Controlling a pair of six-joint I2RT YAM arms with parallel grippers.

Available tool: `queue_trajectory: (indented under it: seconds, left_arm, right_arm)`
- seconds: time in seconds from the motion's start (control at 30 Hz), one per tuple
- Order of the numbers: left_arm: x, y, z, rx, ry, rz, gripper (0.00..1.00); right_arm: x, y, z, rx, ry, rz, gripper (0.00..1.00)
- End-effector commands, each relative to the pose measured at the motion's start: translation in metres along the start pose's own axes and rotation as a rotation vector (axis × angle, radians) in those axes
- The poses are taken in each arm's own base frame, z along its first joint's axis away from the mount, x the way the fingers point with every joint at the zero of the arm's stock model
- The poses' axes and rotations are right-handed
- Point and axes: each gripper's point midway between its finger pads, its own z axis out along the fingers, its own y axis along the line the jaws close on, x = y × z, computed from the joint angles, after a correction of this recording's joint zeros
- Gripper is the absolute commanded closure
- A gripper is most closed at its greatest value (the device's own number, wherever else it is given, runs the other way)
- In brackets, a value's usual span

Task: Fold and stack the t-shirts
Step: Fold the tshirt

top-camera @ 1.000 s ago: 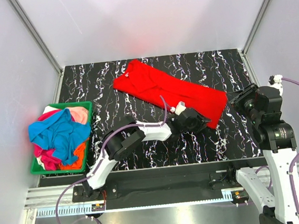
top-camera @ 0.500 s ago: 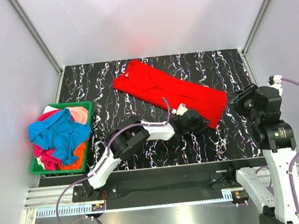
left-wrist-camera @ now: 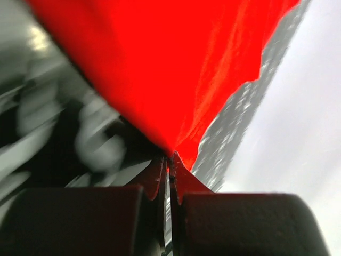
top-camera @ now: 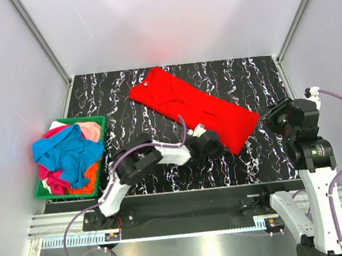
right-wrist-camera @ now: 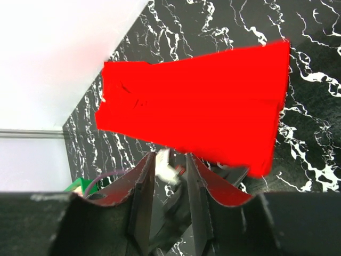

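Note:
A bright red t-shirt [top-camera: 193, 104] lies folded lengthwise in a long diagonal strip on the black marbled table [top-camera: 251, 75]. My left gripper [top-camera: 216, 148] is at the strip's near edge and is shut on the red cloth. In the left wrist view the jaws [left-wrist-camera: 170, 156] pinch a point of the red shirt [left-wrist-camera: 160, 69]. My right gripper [top-camera: 273, 118] hangs open and empty by the shirt's right end. In the right wrist view its fingers [right-wrist-camera: 169, 157] stand apart above the table, with the red shirt [right-wrist-camera: 202, 106] beyond them.
A green basket [top-camera: 76, 120] stands at the left edge of the table. It holds a heap of blue [top-camera: 67, 151], pink and orange shirts. White walls close the table on the left, far and right sides.
My left gripper has moved a little left and toward the near edge with the red cloth in it. The shirt's near right corner has shifted with it. The right arm has barely moved.

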Motion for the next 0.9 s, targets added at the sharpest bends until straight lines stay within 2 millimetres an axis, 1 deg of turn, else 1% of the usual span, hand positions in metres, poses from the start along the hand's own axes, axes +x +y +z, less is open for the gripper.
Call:
queue_trajectory:
  seconds: [0.0, 0.03, 0.07, 0.1, 0.13, 0.17, 0.2, 0.23, 0.27, 0.3, 0.33, 0.37, 0.4, 0.43, 0.47, 0.5, 0.53, 0.57, 0.6, 0.63, 0.67, 0.7, 0.73, 0.77, 0.8, 0.83, 0.87]
  left_arm:
    - [0.001, -0.006, -0.047, 0.025, 0.019, 0.065, 1.0]
    - [0.0, 0.019, -0.055, -0.022, 0.026, 0.072, 1.0]
    - [0.002, 0.013, -0.072, 0.0, 0.042, 0.09, 1.0]
    - [0.002, 0.018, -0.081, 0.001, 0.053, 0.107, 1.0]
    - [0.001, 0.044, -0.09, -0.049, 0.069, 0.129, 1.0]
    - [-0.001, 0.038, -0.109, -0.03, 0.081, 0.161, 1.0]
    - [0.0, 0.06, -0.122, -0.101, 0.108, 0.182, 1.0]
    - [-0.004, 0.089, -0.136, -0.171, 0.103, 0.205, 1.0]
    - [-0.013, 0.084, -0.155, -0.154, 0.071, 0.242, 1.0]
    - [-0.017, 0.105, -0.169, -0.224, 0.068, 0.267, 1.0]
    - [-0.021, 0.127, -0.181, -0.277, 0.06, 0.282, 1.0]
    - [-0.021, 0.123, -0.195, -0.247, 0.068, 0.317, 0.99]
    - [-0.023, 0.142, -0.207, -0.316, 0.076, 0.331, 0.94]
    - [-0.026, 0.158, -0.217, -0.369, 0.071, 0.338, 0.82]
    - [-0.027, 0.159, -0.228, -0.37, 0.06, 0.352, 0.79]
    - [-0.029, 0.175, -0.239, -0.429, 0.06, 0.354, 0.76]
    - [-0.03, 0.185, -0.246, -0.456, 0.058, 0.348, 0.73]
    - [-0.033, 0.181, -0.253, -0.434, 0.042, 0.341, 0.68]
    - [-0.038, 0.187, -0.261, -0.469, 0.025, 0.345, 0.66]
    - [-0.042, 0.174, -0.266, -0.45, 0.0, 0.351, 0.64]
    - [-0.056, 0.159, -0.273, -0.416, -0.065, 0.385, 0.61]
    - [-0.067, 0.157, -0.282, -0.444, -0.101, 0.405, 0.59]
    - [-0.077, 0.13, -0.287, -0.393, -0.149, 0.418, 0.56]
    - [-0.102, 0.117, -0.292, -0.381, -0.221, 0.463, 0.51]
    - [-0.116, 0.094, -0.295, -0.345, -0.264, 0.467, 0.5]
    - [-0.131, 0.084, -0.296, -0.337, -0.294, 0.471, 0.51]
    - [-0.159, 0.077, -0.295, -0.348, -0.337, 0.485, 0.53]
  right_arm:
    - [-0.002, 0.001, 0.006, -0.009, -0.012, -0.034, 0.63]
    - [0.001, -0.001, 0.007, -0.005, -0.002, -0.038, 0.63]
    - [0.002, -0.002, 0.008, -0.004, 0.004, -0.044, 0.63]
    - [0.005, -0.002, 0.009, -0.006, 0.016, -0.05, 0.63]
    - [0.008, -0.004, 0.01, -0.006, 0.024, -0.056, 0.63]
    - [0.01, -0.005, 0.01, -0.007, 0.032, -0.071, 0.63]
    - [0.012, -0.005, 0.009, -0.016, 0.04, -0.08, 0.63]
    - [0.015, -0.008, 0.01, -0.013, 0.047, -0.089, 0.63]
    - [0.016, -0.01, 0.01, -0.012, 0.048, -0.101, 0.62]
    - [0.019, -0.011, 0.011, -0.016, 0.057, -0.106, 0.62]
    - [0.024, -0.016, 0.014, -0.002, 0.07, -0.112, 0.62]
    - [0.031, -0.014, 0.015, -0.031, 0.105, -0.12, 0.62]
    - [0.037, -0.014, 0.018, -0.037, 0.133, -0.13, 0.62]
    - [0.046, -0.019, 0.022, -0.036, 0.165, -0.138, 0.62]
    - [0.05, -0.018, 0.025, -0.051, 0.183, -0.15, 0.62]
    - [0.058, -0.018, 0.028, -0.065, 0.221, -0.153, 0.62]
    - [0.063, -0.02, 0.03, -0.067, 0.242, -0.153, 0.62]
    - [0.064, -0.019, 0.032, -0.076, 0.244, -0.157, 0.62]
    - [0.067, -0.019, 0.034, -0.08, 0.26, -0.158, 0.62]
    - [0.068, -0.019, 0.034, -0.083, 0.263, -0.16, 0.62]
    - [0.068, -0.019, 0.035, -0.085, 0.262, -0.165, 0.62]
    - [0.067, -0.018, 0.035, -0.089, 0.262, -0.168, 0.62]
    - [0.067, -0.017, 0.035, -0.092, 0.262, -0.171, 0.62]
    - [0.067, -0.017, 0.035, -0.095, 0.264, -0.177, 0.62]
    - [0.068, -0.017, 0.036, -0.097, 0.27, -0.176, 0.62]
    - [0.068, -0.015, 0.036, -0.103, 0.271, -0.174, 0.62]
    - [0.07, -0.014, 0.037, -0.11, 0.279, -0.172, 0.62]
